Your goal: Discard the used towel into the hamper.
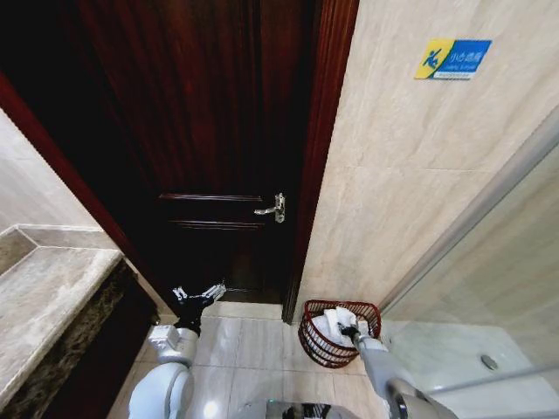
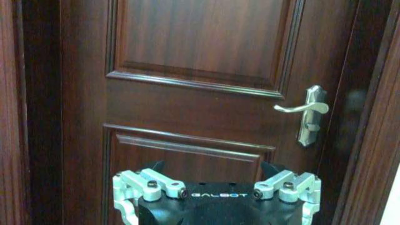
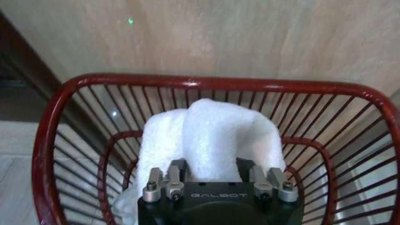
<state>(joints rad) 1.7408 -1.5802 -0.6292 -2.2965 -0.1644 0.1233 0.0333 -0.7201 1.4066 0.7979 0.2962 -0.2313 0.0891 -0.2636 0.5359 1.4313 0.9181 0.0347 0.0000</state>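
Note:
The hamper (image 1: 307, 332), a small round reddish-brown wire basket, stands on the floor tiles against the beige wall, right of the door. In the right wrist view its rim (image 3: 206, 83) rings the white towel (image 3: 209, 136). My right gripper (image 3: 212, 177) reaches down inside the hamper, opening to let go of the towel, which rises in a folded peak from between its fingers; the fingertips are hidden under the cloth. More white cloth (image 1: 332, 321) lies in the basket. My left gripper (image 1: 199, 293) hangs open and empty in front of the lower door, left of the hamper.
A dark wooden door (image 1: 218, 131) with a silver lever handle (image 1: 273, 209) stands straight ahead. A marble counter (image 1: 44, 297) runs along the left. A glass shower partition (image 1: 489, 262) and tray (image 1: 454, 349) close off the right. Open floor tiles (image 1: 253, 345) lie between door and hamper.

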